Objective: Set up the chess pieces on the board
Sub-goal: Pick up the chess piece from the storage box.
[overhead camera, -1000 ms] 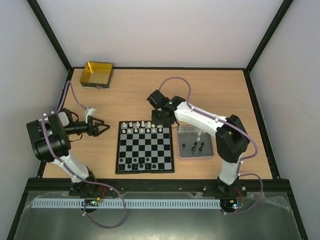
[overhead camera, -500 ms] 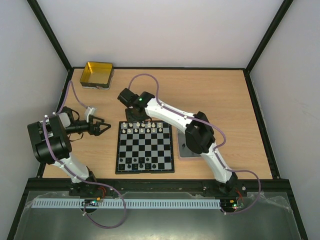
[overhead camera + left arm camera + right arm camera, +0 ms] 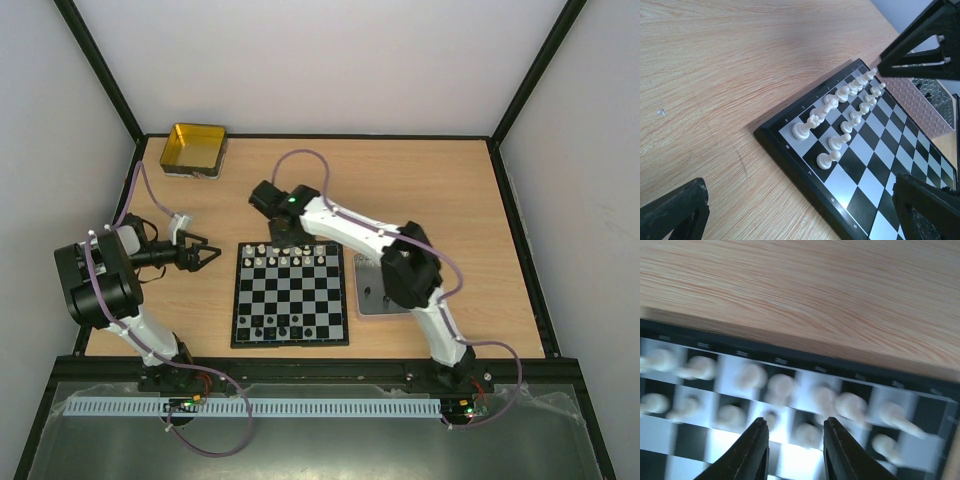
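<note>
Chess pieces (image 3: 847, 405) stand just beneath the right end effector (image 3: 794, 423).

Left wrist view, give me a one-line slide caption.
Open left tool faces two rows of white chess pieces at a corner of the board on a wooden table.

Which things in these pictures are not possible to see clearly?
- Right wrist view: the white pieces are blurred; their kinds are unclear.
- Top view: the right arm covers most of the silver tray.
- Top view: the black pieces are too small to name.
- Left wrist view: the frame edge cuts off the board.
</note>
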Available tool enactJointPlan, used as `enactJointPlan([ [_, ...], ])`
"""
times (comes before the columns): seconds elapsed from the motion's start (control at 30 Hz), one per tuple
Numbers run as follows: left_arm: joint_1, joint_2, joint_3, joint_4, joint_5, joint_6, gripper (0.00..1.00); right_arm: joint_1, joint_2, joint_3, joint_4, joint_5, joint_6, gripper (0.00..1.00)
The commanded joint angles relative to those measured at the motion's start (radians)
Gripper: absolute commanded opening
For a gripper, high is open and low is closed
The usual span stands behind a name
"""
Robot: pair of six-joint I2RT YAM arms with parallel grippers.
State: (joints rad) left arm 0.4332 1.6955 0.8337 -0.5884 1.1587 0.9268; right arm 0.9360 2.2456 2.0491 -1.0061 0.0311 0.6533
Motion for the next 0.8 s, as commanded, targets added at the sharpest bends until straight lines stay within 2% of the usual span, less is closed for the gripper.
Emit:
enactJointPlan([
  [0.0,0.006,-0.014,-0.006,-0.009,0.022,0.017,0.99,-0.114,-0.253,-0.271,0.049,0.078,0.028,0.30],
  [0.1,0.006,-0.013,-0.005,-0.009,0.022,0.017,0.99,-0.214,-0.435,-0.538,0.113,0.092,0.042,0.33],
  [0.27,0.004,-0.007,-0.001,-0.011,0.021,0.015,0.99,-0.299,-0.625,-0.784,0.133,0.109,0.048,0.34],
  [0.53,0.004,-0.002,0.004,-0.014,0.020,0.015,0.99,-0.418,-0.777,-1.009,0.222,0.033,0.059,0.38],
  [0.77,0.004,-0.002,0.004,-0.016,0.020,0.015,0.99,-0.499,-0.789,-1.091,0.290,-0.016,0.043,0.38],
])
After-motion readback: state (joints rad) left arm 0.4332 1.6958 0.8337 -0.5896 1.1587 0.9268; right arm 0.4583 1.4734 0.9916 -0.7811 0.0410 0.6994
